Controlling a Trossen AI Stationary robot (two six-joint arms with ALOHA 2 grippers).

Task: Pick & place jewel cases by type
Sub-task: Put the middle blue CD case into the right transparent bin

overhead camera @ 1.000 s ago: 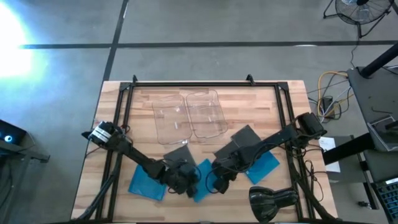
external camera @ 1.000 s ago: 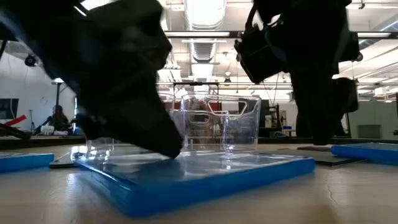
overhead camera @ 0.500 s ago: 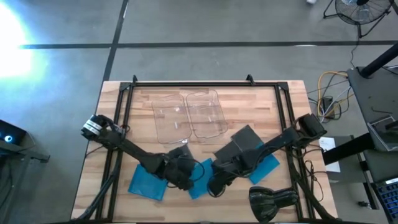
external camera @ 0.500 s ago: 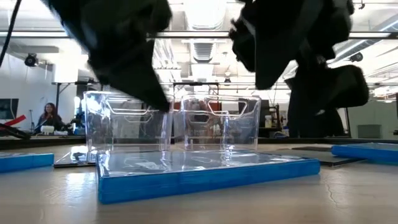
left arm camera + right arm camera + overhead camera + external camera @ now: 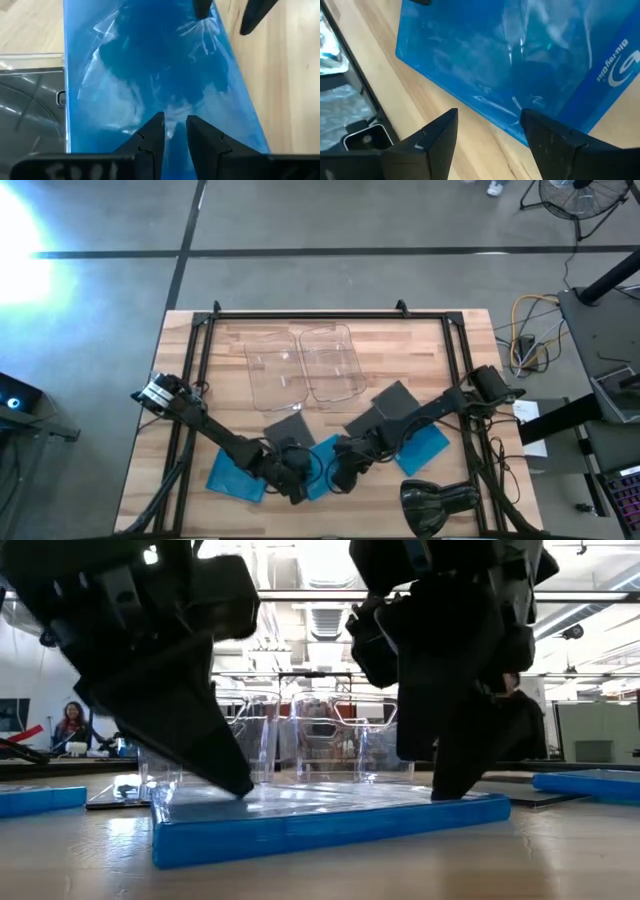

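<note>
Left wrist view: my left gripper point(image 5: 174, 131) hangs over the middle blue jewel case point(image 5: 160, 75), fingers slightly apart, gripping nothing. Right gripper point(image 5: 487, 132) straddles its edge, spread. It's flat on the table's point(image 5: 420, 355) front.

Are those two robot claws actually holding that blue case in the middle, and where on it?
Neither visibly grips it. The blue jewel case lies flat on the table; the left gripper presses its top, and the right gripper stands open at its edge.
</note>
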